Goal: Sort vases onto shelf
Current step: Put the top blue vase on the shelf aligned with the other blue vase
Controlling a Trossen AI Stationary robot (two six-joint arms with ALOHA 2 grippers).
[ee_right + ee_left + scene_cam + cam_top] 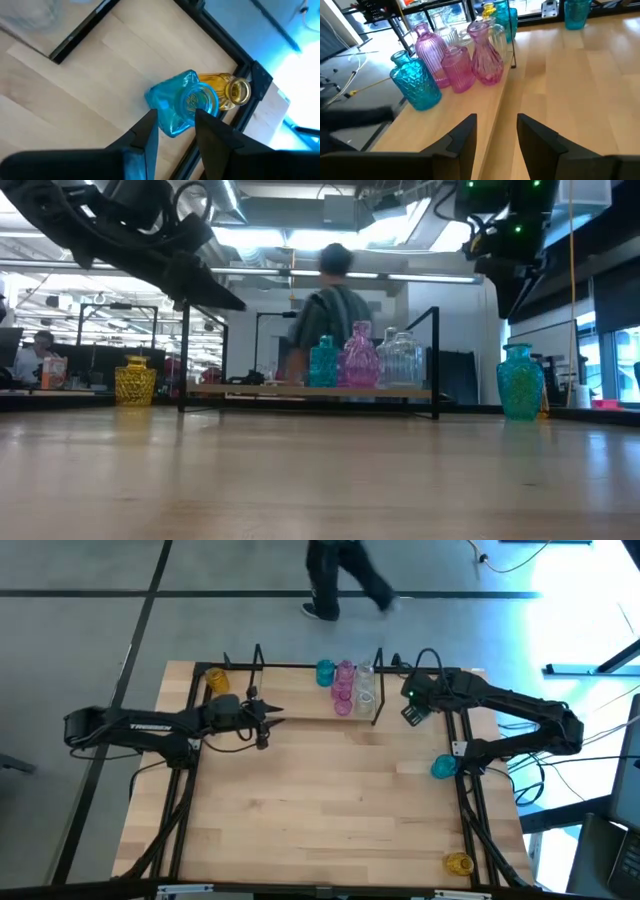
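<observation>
Sorting part done: loose vases lie nearest the right arm.

The shelf [300,708] at upper centre of the high view carries teal, pink and clear vases [345,685] grouped at its right end. The right gripper [411,712], just right of that end, holds nothing, its fingers a narrow gap apart. A teal vase [444,767] stands upright below it by the table's right rail, so that arm is judged nearer. The left gripper [264,720], centre-left, is likewise empty and slightly parted. Yellow vases sit upper left [216,679] and lower right [458,863].
</observation>
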